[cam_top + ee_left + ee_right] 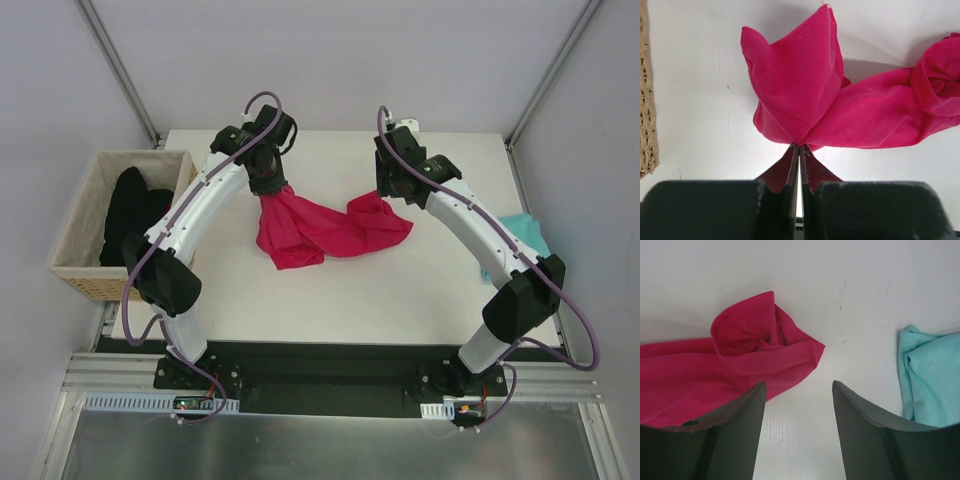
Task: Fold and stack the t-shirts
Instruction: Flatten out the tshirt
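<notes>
The left pincer [799, 155] was clamped tight on a pinch of the pink shirt [805, 90], holding that part raised near the back left of the table [350, 300]. The rest of the shirt trailed rightward across the table in a rumpled, twisted band. The right pincer [797, 385] stood wide and held nothing. It hovered over bare table just beside the shirt's bunched right end.

The step in hand looked like spreading the pink shirt flat before any fold. To do it well, the right pincer should close on a true edge or corner of the bunched end, not on a thick knot of layers. Then the two arms should draw apart until the twist comes out. Lifting both ends clear would likely let the cloth hang and open. It should be laid down smoothly, well short of the teal shirt [930, 385], which lay at the table's right edge, partly under the right arm in the top view.

Counted:
- Two shirts, one pink and one teal.
- Two pincers.
- One basket [80, 230] left of the table, with dark cloth [130, 210] inside. How many pieces that was could not be told.
</notes>
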You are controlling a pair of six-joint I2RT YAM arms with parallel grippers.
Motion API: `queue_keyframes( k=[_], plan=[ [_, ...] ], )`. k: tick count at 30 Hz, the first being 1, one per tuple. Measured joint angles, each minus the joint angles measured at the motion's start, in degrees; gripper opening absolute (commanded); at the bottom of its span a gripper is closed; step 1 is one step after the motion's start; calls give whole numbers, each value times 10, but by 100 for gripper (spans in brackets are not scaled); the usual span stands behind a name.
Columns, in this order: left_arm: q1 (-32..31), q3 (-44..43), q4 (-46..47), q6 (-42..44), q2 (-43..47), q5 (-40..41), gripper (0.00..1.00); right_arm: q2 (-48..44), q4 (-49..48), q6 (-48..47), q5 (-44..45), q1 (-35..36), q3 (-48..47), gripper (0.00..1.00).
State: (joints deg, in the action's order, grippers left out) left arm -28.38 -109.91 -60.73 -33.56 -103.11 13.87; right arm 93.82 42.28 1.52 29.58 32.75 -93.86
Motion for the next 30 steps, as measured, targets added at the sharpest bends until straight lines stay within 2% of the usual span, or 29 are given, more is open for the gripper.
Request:
queue_keyframes(
  k=[8, 19, 30],
  plan=[
    [0, 2, 2, -6, 42, 38, 0, 4, 0, 0, -5, 0, -4, 59],
    [0, -9, 4, 1, 44, 59, 0, 16, -3, -1, -21, 0, -7, 62],
    [4, -21, 9, 5, 43, 57, 0, 137, -14, -12, -103, -1, -41, 58]
  ],
)
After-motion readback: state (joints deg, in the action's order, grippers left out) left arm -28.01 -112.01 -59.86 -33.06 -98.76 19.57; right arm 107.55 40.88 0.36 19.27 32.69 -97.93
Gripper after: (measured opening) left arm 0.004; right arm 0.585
